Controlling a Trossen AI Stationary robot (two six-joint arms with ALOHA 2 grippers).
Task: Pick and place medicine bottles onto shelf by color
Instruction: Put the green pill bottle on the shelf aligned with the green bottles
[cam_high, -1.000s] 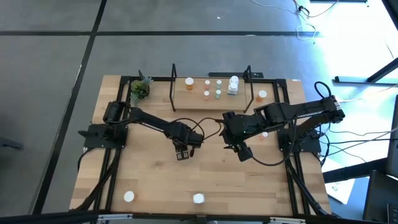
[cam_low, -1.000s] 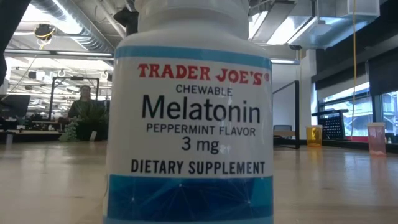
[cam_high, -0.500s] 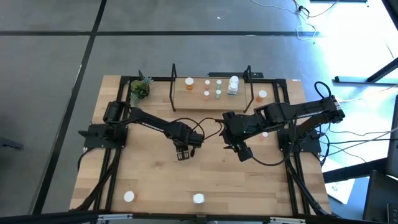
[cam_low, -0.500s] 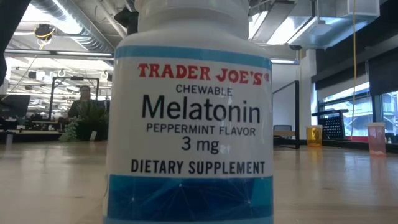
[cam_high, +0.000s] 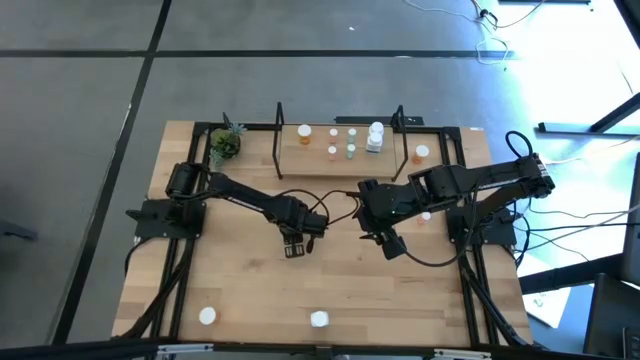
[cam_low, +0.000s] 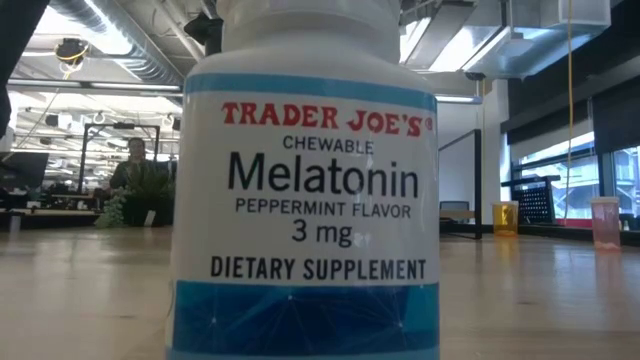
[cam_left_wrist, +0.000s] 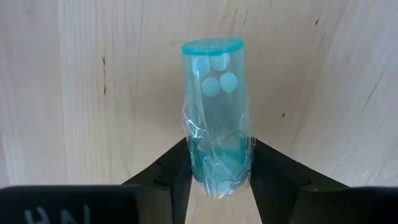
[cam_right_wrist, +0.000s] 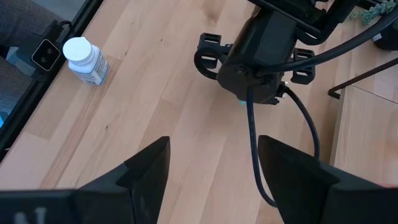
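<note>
Teal clear bottle (cam_left_wrist: 214, 112), round tablets inside, clamped between left gripper (cam_left_wrist: 217, 174) fingers.

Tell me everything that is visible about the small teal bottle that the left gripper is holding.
The teal bottle is a small cylinder of clear, teal-tinted plastic with a flat teal end. Pale round tablets show through its wall near that end. Crinkled clear film wraps the part between the fingers. The left gripper is shut on it, one dark finger pressing each side. Light wooden tabletop fills the background; whether the bottle touches it cannot be seen. From above, only the gripper shows, near the table's middle.
</note>
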